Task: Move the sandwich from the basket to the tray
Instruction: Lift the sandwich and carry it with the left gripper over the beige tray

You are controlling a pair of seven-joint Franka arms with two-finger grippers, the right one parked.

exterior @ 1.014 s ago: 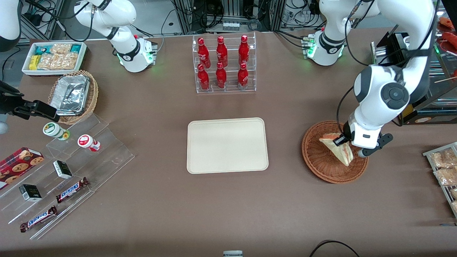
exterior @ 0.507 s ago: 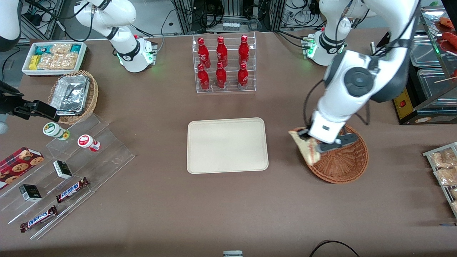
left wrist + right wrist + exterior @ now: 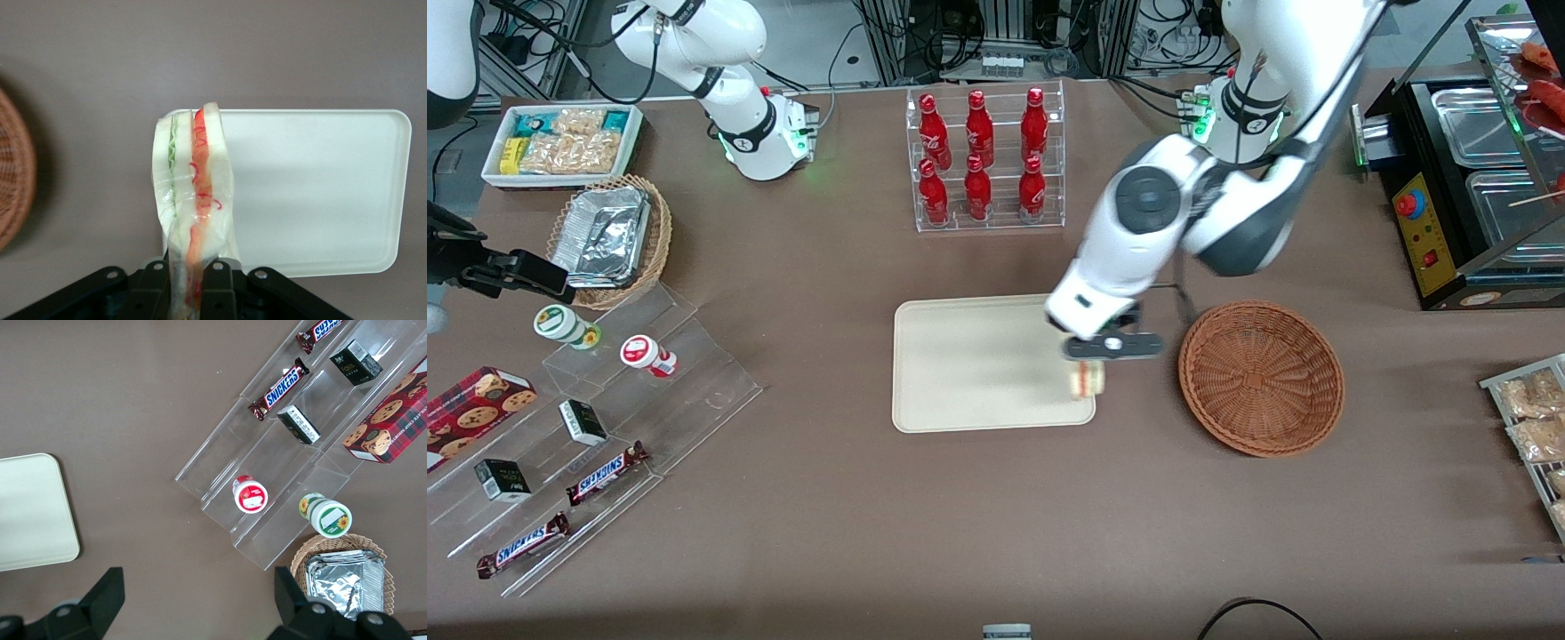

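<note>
My left gripper (image 3: 1089, 354) hangs above the tray's edge nearest the basket, shut on the sandwich (image 3: 1087, 380). The sandwich (image 3: 193, 193) is a clear-wrapped wedge of pale bread with green and red filling, pinched between the black fingers (image 3: 219, 288), its cut edge pointing away from the gripper (image 3: 187, 293). The cream tray (image 3: 978, 364) lies flat in the middle of the table, and its rim (image 3: 333, 270) shows under the sandwich. The reddish-brown wicker basket (image 3: 1261, 378) stands beside the tray toward the working arm's end, with nothing in it; its rim (image 3: 10, 187) shows too.
A clear rack of red bottles (image 3: 983, 160) stands farther from the front camera than the tray. Toward the parked arm's end are a tan basket with foil containers (image 3: 609, 238), a white snack box (image 3: 562, 142) and clear steps (image 3: 596, 427) with small jars and chocolate bars. Snack packets (image 3: 1529, 418) lie at the working arm's end.
The gripper has carried the sandwich up out of the basket and sideways to the tray's near edge. The basket is left empty.
</note>
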